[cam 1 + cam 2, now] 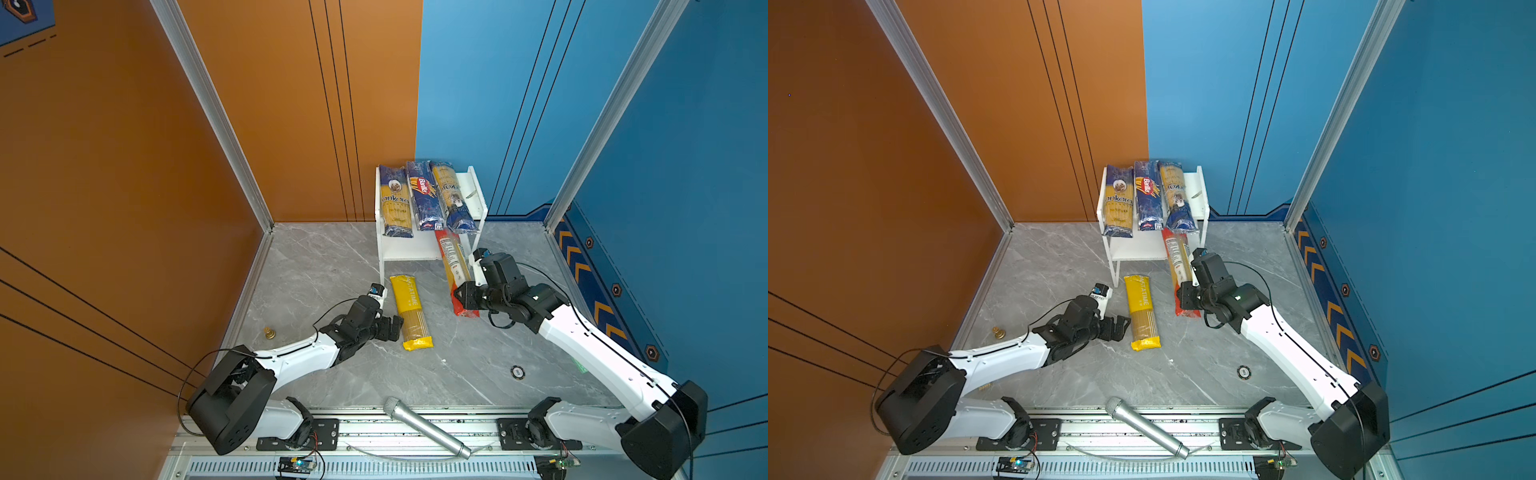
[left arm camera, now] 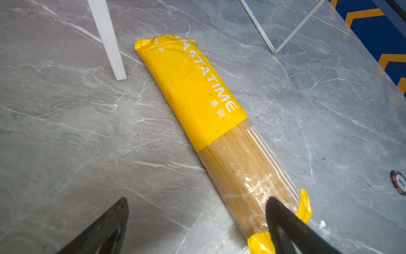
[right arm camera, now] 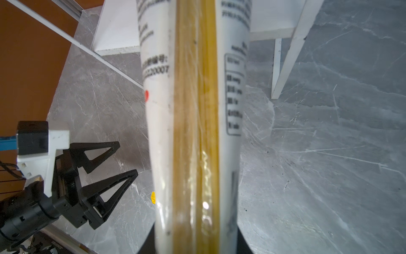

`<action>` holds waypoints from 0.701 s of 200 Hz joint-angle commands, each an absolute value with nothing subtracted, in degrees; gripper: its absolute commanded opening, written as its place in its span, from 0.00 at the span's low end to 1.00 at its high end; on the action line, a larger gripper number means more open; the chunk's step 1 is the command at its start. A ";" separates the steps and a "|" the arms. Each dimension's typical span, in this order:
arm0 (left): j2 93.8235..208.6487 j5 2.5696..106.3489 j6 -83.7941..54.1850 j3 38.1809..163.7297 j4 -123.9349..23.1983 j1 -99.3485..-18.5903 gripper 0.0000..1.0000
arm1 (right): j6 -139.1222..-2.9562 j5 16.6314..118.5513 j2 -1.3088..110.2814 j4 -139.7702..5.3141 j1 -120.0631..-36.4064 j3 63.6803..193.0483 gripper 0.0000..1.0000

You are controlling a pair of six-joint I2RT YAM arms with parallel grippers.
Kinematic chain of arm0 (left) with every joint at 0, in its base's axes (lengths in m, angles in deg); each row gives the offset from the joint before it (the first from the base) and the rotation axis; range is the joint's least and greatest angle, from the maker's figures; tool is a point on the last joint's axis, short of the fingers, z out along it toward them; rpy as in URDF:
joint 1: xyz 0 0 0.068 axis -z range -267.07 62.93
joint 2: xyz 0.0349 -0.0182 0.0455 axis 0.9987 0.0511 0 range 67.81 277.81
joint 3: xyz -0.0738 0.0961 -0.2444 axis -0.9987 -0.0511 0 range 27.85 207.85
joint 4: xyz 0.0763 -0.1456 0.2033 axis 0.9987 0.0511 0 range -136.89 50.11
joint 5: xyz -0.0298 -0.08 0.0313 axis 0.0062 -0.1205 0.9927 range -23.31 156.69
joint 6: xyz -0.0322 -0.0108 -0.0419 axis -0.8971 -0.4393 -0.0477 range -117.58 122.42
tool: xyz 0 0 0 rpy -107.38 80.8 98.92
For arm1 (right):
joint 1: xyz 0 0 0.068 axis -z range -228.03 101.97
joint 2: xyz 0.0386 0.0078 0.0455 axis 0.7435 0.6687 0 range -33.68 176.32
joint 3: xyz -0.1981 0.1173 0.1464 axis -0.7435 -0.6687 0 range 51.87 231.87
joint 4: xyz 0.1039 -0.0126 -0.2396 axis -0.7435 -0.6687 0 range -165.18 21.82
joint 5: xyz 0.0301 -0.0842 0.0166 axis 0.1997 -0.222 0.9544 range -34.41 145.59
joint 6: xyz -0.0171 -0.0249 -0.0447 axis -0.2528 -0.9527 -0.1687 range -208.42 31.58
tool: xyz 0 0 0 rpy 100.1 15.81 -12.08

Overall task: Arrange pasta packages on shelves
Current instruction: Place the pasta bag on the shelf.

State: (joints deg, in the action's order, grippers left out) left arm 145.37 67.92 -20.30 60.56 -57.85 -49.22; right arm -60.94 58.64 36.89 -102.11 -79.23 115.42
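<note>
- Two claws: we are seeing the right claw (image 1: pixel 461 296) clamping the red bag (image 1: pixel 451 257), its tip reaching the rack (image 1: pixel 405 249)'s lower board.
- The left claw (image 3: pixel 127 156) is gaping beside the yellow bag (image 1: pixel 409 307).

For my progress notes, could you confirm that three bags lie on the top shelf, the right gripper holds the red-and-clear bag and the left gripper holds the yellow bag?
Not quite: the left gripper holds nothing. The left wrist view shows its jaws open and the yellow bag lying flat on the table. The rest is right.
</note>
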 commanded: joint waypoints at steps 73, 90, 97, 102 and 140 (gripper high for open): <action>143.57 68.27 -19.20 59.86 -58.11 -49.98 0.98 | -62.21 51.34 38.34 -82.86 -79.43 117.55 0.00; 143.22 68.18 -19.28 59.68 -58.10 -50.20 0.98 | -62.30 51.49 38.87 -80.38 -79.47 116.93 0.00; 143.20 68.18 -19.29 59.62 -58.12 -50.24 0.98 | -62.38 51.28 39.20 -79.74 -79.49 116.83 0.00; 143.13 68.18 -19.29 59.58 -58.12 -50.24 0.98 | -62.41 51.16 39.47 -79.44 -79.49 116.83 0.00; 142.89 68.35 -19.29 59.43 -58.09 -50.64 0.98 | -63.66 49.68 41.17 -77.18 -79.50 116.95 0.00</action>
State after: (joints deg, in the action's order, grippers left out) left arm 143.99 67.95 -19.91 60.32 -57.87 -50.01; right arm -61.59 53.05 41.48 -88.52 -79.23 115.69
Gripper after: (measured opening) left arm 0.979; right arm 0.266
